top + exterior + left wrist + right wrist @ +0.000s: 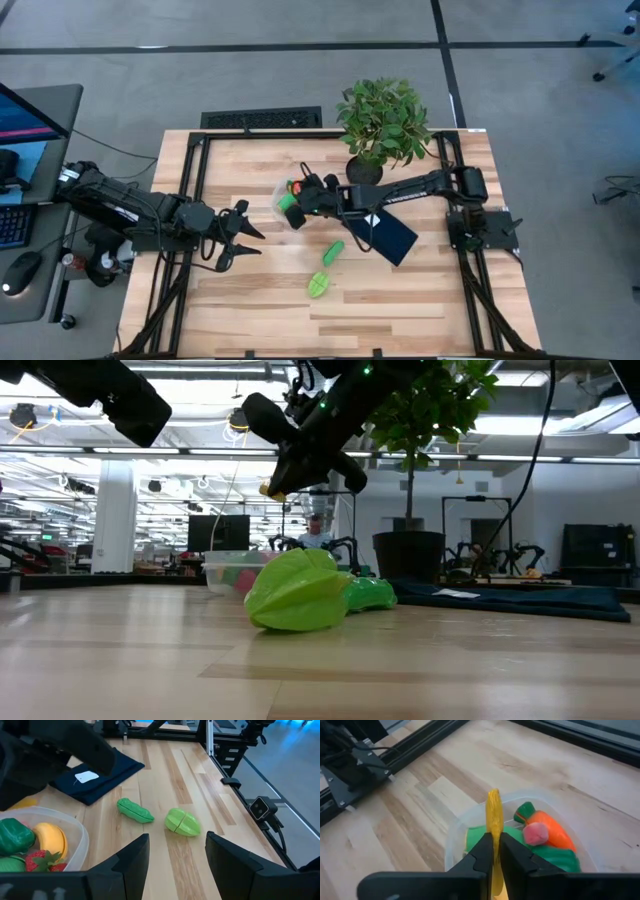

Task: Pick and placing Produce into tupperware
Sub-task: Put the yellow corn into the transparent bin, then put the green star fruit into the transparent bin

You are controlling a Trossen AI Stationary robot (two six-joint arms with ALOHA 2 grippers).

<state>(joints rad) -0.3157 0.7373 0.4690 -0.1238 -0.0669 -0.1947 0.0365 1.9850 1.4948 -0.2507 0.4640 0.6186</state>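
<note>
1. The right gripper [494, 851] hangs directly above the clear tupperware [283, 200], its fingers pinched tight on a thin yellow piece of produce [493, 815] that stands up between them.
2. The tupperware sits on the worktop [400, 310] to the left of the potted plant [383, 122]. It already holds an orange carrot [551, 831], a pink piece, green pieces, a banana [50, 839] and strawberries [44, 860].
3. Two items remain outside the tupperware, in front of it: a long green vegetable [333, 251] near it and a rounder light green piece [319, 285] farther out. A dark blue cloth [385, 235] lies beside the tupperware, under the right arm.
4. The left gripper [247, 235] waits close to the tupperware on the side opposite the cloth, fingers partly apart and empty.
5. Risks, as I judge them:
   - The yellow piece is held by a narrow edge; released from this height it may tip, hit the rim and bounce onto the worktop.
   - The contents are already heaped, so a drop could roll off the pile or knock a piece out.
   - Lowering too far could push the light tupperware sideways, towards the left gripper.
</note>
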